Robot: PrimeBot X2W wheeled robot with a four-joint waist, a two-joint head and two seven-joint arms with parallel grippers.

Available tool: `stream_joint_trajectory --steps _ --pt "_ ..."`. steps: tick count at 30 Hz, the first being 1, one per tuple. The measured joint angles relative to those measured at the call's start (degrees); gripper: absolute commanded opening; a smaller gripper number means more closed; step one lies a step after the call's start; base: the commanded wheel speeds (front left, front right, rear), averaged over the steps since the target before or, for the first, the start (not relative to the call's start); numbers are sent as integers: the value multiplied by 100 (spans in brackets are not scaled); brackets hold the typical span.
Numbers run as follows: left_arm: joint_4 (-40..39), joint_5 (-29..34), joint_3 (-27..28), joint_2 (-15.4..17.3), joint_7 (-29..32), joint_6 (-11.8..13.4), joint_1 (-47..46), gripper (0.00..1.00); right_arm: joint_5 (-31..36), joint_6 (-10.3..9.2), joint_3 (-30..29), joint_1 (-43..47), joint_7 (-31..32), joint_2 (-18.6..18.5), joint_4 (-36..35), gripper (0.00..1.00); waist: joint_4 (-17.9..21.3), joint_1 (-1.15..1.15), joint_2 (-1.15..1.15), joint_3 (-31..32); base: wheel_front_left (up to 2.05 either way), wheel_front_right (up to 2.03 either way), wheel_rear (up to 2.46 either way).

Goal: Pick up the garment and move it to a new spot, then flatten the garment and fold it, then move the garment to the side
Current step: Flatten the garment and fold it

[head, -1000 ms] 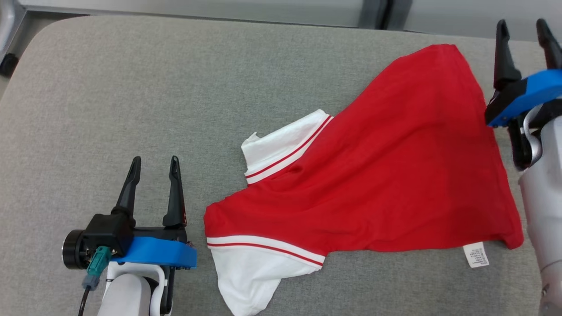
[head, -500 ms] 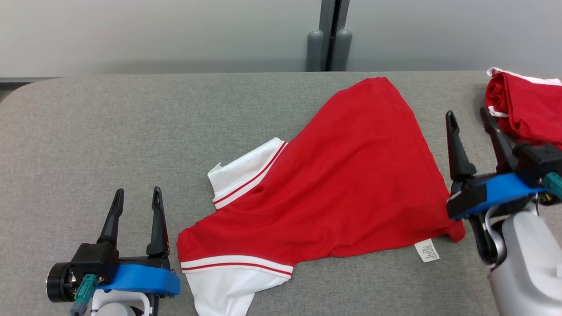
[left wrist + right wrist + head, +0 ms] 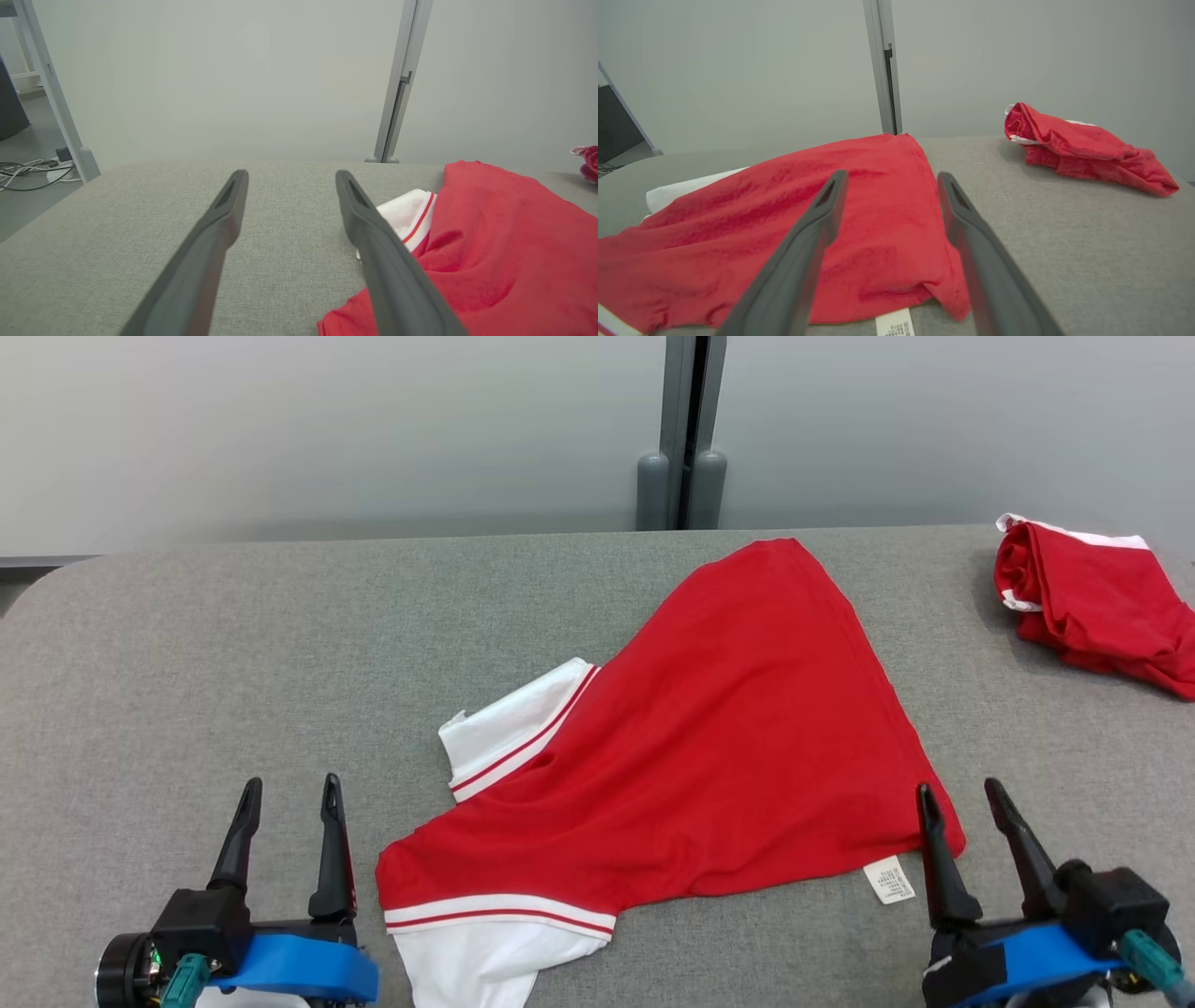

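1. The shirt point(image 3: 709, 747), red with white sleeves edged in red stripes, lies spread out near the middle of the grey padded table point(image 3: 187, 663), with its sleeves towards the left of the head view and a hem corner towards the right
2. A white label point(image 3: 889, 880) sticks out from under the near edge of the shirt, close to that hem corner
3. The left gripper point(image 3: 290, 782) sits at the near left, just beside the near sleeve, its fingers spread wide over bare table; it holds nothing
4. The right gripper point(image 3: 959, 788) sits at the near right with its fingers equally wide apart; in the right wrist view the hem corner lies between and below them. I cannot tell whether they touch the cloth, and nothing is gripped
5. A second red garment point(image 3: 1092, 602), bunched up, lies at the far right of the table, well apart from the shirt
6. Behind the table stands a pale wall point(image 3: 280, 429) with a grey post point(image 3: 686, 429)
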State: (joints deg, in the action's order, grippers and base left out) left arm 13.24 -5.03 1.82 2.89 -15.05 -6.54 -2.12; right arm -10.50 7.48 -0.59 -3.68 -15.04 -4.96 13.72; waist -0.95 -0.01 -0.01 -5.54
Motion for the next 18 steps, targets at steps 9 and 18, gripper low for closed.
stream_joint_trajectory --steps 9,18 --pt "9 37 31 0 -1 -11 70 100 99 0 -44 559 1 177 -189 100 -30 1 0 41 0 0 0" --pt "76 167 -26 10 -1 -32 -57 100 110 0 49 508 34 200 -218 100 11 1 1 -42 0 0 0"
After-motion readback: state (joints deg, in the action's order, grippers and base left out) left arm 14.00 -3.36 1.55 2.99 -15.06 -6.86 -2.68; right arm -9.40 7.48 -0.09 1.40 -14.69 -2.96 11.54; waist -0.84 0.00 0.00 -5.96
